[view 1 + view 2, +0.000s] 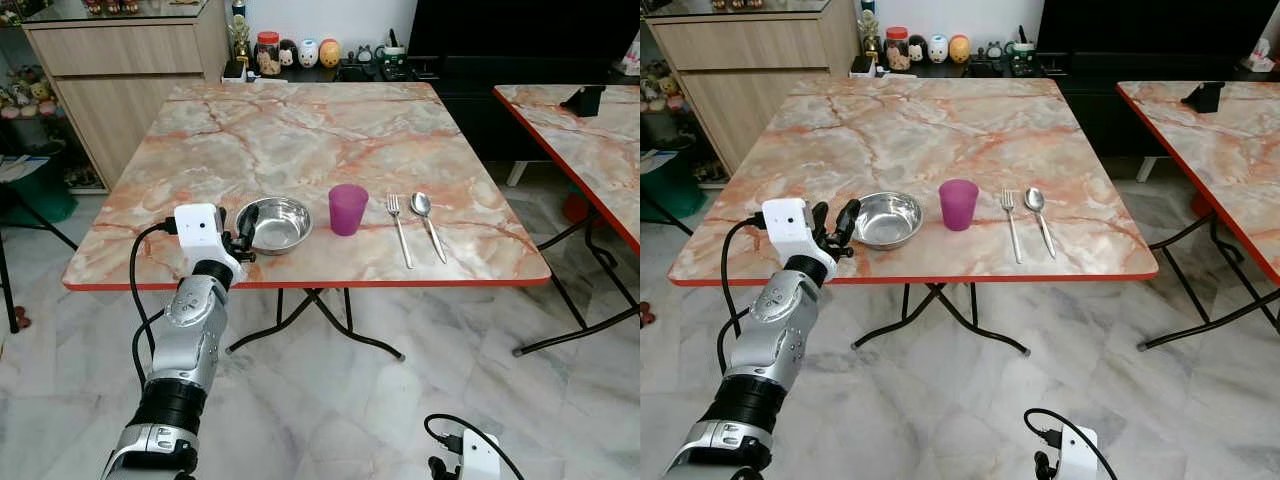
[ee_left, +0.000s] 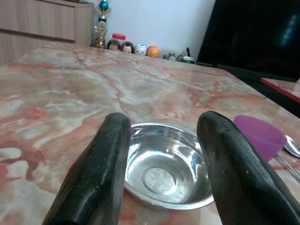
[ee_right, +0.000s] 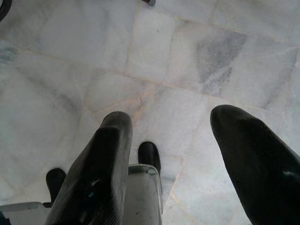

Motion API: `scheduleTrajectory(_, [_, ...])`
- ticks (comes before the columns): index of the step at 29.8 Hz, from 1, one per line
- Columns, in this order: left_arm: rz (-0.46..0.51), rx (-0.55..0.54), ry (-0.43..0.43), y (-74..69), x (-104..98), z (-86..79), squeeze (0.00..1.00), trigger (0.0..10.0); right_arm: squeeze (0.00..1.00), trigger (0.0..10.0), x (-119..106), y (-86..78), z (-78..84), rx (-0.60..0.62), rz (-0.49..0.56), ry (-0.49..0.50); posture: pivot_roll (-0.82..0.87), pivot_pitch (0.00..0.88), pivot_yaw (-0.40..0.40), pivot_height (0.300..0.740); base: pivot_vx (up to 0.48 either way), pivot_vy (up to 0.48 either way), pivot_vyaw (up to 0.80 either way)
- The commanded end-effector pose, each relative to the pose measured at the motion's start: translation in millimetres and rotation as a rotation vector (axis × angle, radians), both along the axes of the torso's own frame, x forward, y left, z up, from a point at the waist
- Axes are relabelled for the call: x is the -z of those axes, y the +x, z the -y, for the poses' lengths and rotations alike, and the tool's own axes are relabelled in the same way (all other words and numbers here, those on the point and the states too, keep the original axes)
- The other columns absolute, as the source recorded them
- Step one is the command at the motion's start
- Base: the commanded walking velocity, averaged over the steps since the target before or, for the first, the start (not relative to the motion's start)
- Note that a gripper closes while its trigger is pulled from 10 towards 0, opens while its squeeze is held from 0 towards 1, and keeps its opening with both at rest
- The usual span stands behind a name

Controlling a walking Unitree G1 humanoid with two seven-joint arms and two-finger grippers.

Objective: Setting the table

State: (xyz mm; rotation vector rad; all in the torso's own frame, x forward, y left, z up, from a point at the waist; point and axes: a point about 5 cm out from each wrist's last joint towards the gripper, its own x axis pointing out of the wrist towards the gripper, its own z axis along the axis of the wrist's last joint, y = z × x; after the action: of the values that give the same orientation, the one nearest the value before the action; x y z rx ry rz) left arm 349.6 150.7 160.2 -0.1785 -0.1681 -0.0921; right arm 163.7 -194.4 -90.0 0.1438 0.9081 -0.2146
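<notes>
Left eye view: marble table [image 1: 300, 140], tiled floor [image 1: 330, 400]; left pincer [image 1: 238, 232] spread beside bowl [image 1: 273, 224].

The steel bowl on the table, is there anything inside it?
Nothing: the steel bowl shows a bare, shiny bottom. The left gripper hangs open just before it, and its fingers cover part of the near rim.

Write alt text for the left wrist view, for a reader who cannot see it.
The left gripper, its two black fingers open, points at an empty steel bowl on a marble-patterned table. A purple cup stands beside the bowl, with part of a spoon past it. Small figurines stand in a row behind the table before a white wall.
</notes>
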Motion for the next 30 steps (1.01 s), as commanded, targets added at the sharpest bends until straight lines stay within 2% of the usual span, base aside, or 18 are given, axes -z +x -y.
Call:
scheduleTrajectory(1, [0.031, -0.007, -0.024, -2.3, -6, -3.0, 0.0, 10.0, 0.0, 10.0, 1, -1.6, -0.7, -0.003, -0.012, 0.001, 0.04, 0.0, -0.019, 0.74, 0.0, 0.0, 0.0])
scheduleTrajectory(8, [0.088, -0.011, -0.012, -4.6, -16, -5.9, 0.0, 10.0, 0.0, 10.0, 2, -4.2, -0.1, -0.011, -0.008, -0.005, 0.05, 0.0, -0.017, 0.74, 0.08, 0.0, 0.0])
scheduleTrajectory(16, [0.099, -0.012, -0.014, -5.4, -17, -8.2, 0.0, 10.0, 0.0, 10.0, 8, -26.6, 11.2, -0.032, -0.05, -0.047, 0.05, 0.0, -0.013, 0.74, 0.3, 0.0, 0.0])
scheduleTrajectory(22, [0.099, -0.009, -0.014, -5.5, -19, -9.2, 0.0, 10.0, 0.0, 10.0, 9, -34.8, 15.7, -0.036, -0.045, -0.054, 0.04, 0.0, -0.006, 0.74, 0.301, 0.0, 0.0])
scheduleTrajectory(25, [0.097, -0.013, -0.017, -5.1, -18, -9.9, 0.0, 10.0, 0.0, 10.0, 11, -46.4, 23.2, -0.01, -0.073, -0.064, 0.04, 0.0, -0.009, 0.74, 0.299, 0.0, 0.0])
scheduleTrajectory(30, [0.098, -0.016, -0.018, -5.1, -19, -10.1, 0.0, 10.0, 0.0, 10.0, 11, -46.1, 24.7, -0.012, -0.071, -0.064, 0.04, 0.0, -0.009, 0.74, 0.3, 0.0, 0.0])
